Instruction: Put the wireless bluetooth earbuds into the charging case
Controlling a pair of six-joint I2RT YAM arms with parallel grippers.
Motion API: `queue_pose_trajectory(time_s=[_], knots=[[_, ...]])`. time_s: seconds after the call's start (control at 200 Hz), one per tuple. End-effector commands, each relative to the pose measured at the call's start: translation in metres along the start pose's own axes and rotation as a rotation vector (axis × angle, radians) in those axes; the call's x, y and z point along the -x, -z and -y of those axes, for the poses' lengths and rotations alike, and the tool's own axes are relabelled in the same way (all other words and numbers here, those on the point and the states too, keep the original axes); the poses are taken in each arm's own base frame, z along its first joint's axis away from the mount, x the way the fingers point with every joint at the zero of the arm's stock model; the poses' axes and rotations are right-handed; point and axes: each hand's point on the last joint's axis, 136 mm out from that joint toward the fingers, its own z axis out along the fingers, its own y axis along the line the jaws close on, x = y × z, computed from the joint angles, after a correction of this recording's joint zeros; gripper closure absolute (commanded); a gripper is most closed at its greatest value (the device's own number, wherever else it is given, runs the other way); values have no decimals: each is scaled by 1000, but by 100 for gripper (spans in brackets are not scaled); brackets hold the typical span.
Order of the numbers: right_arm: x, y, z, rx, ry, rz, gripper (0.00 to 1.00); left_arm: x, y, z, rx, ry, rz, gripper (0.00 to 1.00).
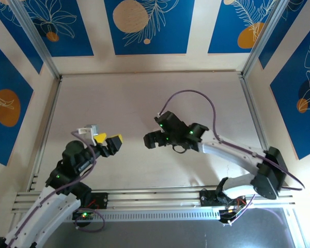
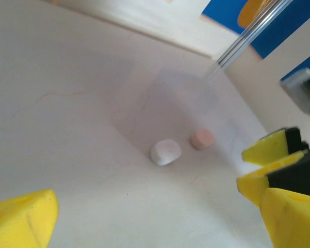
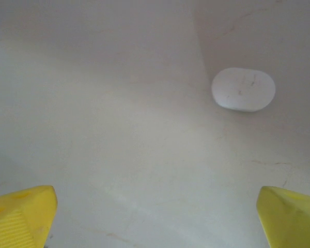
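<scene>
Charging case (image 3: 243, 89), a white pebble shape, lies on the pale table (image 3: 119, 103) at 1 o'clock in the right wrist view. It is apart from the right gripper (image 3: 155, 219), whose yellow fingertips stand spread wide with nothing between them. The left gripper (image 2: 144, 214) is likewise spread and empty, and beyond it, toward 12 o'clock, rest a white rounded piece (image 2: 165, 152) and, just beside it at its 2 o'clock, a smaller pale pink piece (image 2: 202, 139); whether these are earbuds or cases is too blurred to tell.
</scene>
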Motion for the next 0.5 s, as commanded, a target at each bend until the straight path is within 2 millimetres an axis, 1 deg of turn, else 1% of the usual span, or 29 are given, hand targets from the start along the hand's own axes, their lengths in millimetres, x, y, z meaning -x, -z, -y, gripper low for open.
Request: queue_pose_trajectory(time_s=[0.0, 0.165, 0.245, 0.315, 0.365, 0.425, 0.495], knots=[[0, 22, -11, 69, 42, 76, 1, 14, 18, 11, -9, -8, 24, 0], [-7, 61, -10, 109, 80, 199, 1, 32, 37, 23, -47, -34, 97, 0], [-12, 78, -6, 139, 88, 262, 1, 35, 42, 23, -39, -50, 116, 0], [-18, 89, -2, 168, 111, 307, 1, 37, 43, 18, -7, -62, 121, 0], [-23, 93, 4, 162, 131, 330, 1, 36, 42, 13, 21, -70, 118, 0], [-24, 97, 19, 112, 128, 353, 1, 37, 39, 3, 76, -85, 115, 0], [-24, 100, 34, 60, 123, 370, 1, 35, 32, -11, 160, -111, 91, 0]])
